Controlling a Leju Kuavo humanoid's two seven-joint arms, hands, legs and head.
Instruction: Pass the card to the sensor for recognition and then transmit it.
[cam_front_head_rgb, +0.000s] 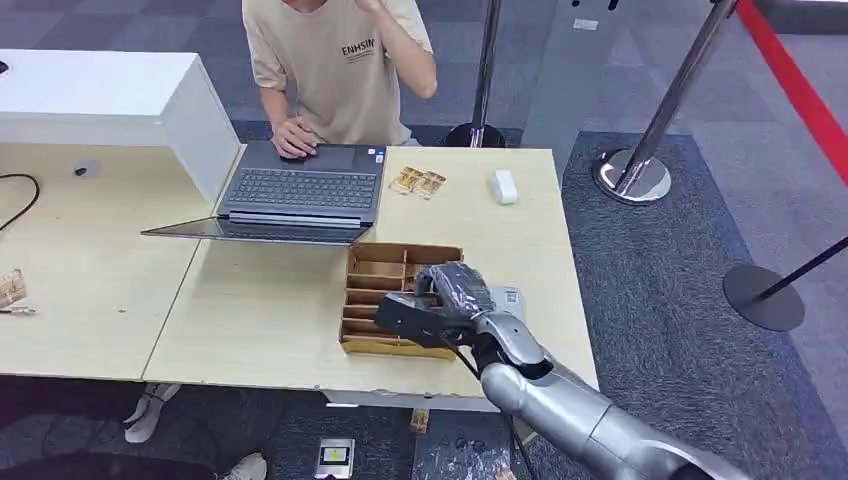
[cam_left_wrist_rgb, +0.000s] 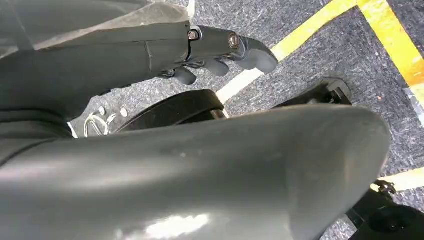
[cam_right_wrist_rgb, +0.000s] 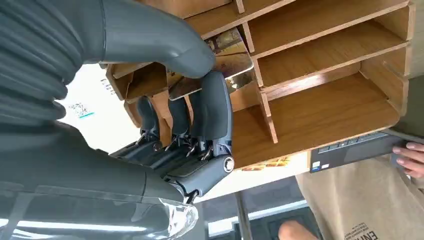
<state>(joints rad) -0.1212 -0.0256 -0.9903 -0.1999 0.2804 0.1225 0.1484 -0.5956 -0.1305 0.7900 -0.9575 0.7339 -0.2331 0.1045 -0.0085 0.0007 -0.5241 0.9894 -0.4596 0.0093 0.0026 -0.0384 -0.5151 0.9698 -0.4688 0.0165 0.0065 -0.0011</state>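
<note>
A wooden compartment box (cam_front_head_rgb: 368, 300) lies near the table's front edge. My right hand (cam_front_head_rgb: 440, 300) reaches over its right side. In the right wrist view the right hand (cam_right_wrist_rgb: 190, 125) pinches a shiny golden card (cam_right_wrist_rgb: 227, 65) between thumb and fingers, at the mouth of one of the compartments of the box (cam_right_wrist_rgb: 325, 95). A small white device (cam_front_head_rgb: 505, 186) sits at the table's far right. My left hand (cam_left_wrist_rgb: 215, 50) hangs beside my body over the carpet, fingers loosely apart and holding nothing.
A person (cam_front_head_rgb: 335, 60) sits at the far side with one hand on an open laptop (cam_front_head_rgb: 300, 190). Loose golden cards (cam_front_head_rgb: 418, 181) lie beside the laptop. A white counter block (cam_front_head_rgb: 110, 100) stands at the back left. Stanchion bases (cam_front_head_rgb: 632, 175) stand on the carpet to the right.
</note>
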